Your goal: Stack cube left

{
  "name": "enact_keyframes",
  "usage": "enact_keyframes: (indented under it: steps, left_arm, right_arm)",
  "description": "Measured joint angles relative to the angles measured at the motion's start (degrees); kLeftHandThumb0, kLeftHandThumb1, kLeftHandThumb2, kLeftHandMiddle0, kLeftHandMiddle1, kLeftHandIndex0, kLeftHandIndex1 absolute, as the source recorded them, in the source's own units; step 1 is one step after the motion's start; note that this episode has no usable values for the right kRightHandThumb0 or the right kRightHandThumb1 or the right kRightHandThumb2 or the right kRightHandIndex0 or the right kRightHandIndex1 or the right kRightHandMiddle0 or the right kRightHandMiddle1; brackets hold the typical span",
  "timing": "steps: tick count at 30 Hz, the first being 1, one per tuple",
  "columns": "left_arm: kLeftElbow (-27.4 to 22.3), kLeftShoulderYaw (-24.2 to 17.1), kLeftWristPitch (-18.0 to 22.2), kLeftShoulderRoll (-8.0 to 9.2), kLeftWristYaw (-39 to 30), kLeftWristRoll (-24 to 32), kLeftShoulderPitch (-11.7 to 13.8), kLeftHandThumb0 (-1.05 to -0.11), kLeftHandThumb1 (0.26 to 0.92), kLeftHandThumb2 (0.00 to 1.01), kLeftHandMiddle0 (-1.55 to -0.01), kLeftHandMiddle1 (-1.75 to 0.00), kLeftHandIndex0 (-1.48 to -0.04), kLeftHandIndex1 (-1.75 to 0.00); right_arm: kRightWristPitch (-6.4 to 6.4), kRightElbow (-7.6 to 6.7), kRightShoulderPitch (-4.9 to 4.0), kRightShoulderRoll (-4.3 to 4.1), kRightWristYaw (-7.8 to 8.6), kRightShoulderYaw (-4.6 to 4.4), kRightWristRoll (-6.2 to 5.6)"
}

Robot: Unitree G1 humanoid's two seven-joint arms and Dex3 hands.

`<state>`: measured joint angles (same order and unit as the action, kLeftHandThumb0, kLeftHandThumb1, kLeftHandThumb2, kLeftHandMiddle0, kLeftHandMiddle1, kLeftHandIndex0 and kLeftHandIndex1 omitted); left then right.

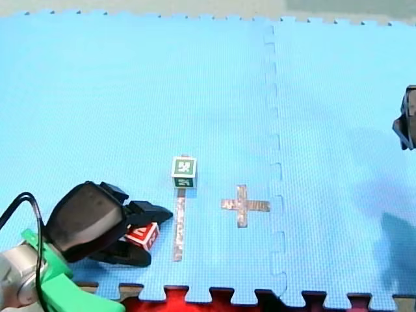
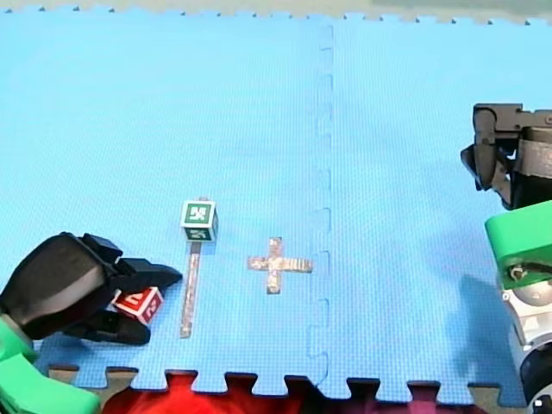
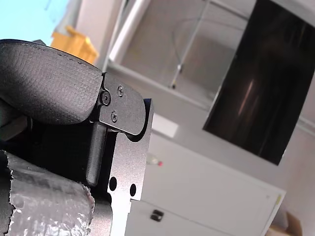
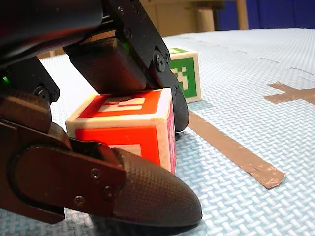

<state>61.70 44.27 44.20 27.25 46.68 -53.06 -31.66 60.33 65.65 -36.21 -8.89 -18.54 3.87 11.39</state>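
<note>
A red cube (image 1: 144, 235) sits at the near left of the blue foam mat (image 1: 130, 97). My left hand (image 1: 155, 236) is shut on it, one finger (image 4: 113, 64) pressing on its far side and another finger (image 4: 147, 191) across its near side. The red cube (image 4: 128, 123) is low, at the mat's surface. A green cube (image 1: 184, 172) stands upright a little farther away and to the right, on the far end of a grey tape strip (image 1: 179, 227). My right hand (image 2: 496, 155) hovers at the far right edge, holding nothing.
A grey tape cross (image 1: 244, 205) lies right of the green cube. A jagged seam (image 1: 276, 162) runs front to back through the mat. The mat's toothed front edge (image 1: 195, 296) borders a red floor on the near side of my left hand.
</note>
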Motion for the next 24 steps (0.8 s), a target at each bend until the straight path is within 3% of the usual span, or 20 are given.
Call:
enact_keyframes:
  steps: [10,15,24]
  left_arm:
    - [-13.62,-4.78,5.55,3.20,-2.79,1.81,1.88,-0.332,0.812,0.00,-0.98,-1.73,-1.36,-0.05]
    - [-18.52,-8.58,7.16,3.55,-2.65,2.53,2.37,-0.331,0.808,0.00,-0.98,-1.75,-1.37,-0.05]
    - [-21.03,-13.25,8.56,2.45,-4.74,3.95,2.15,-0.372,0.764,0.00,-0.99,-1.75,-1.32,-0.01]
  right_arm:
    - [-0.85,-0.06,0.33,0.58,-0.43,-0.34,0.32]
    - [-1.40,0.33,0.85,0.88,-1.06,-0.53,0.45]
    - [-1.55,1.59,0.94,1.07,-0.67,-0.63,0.19]
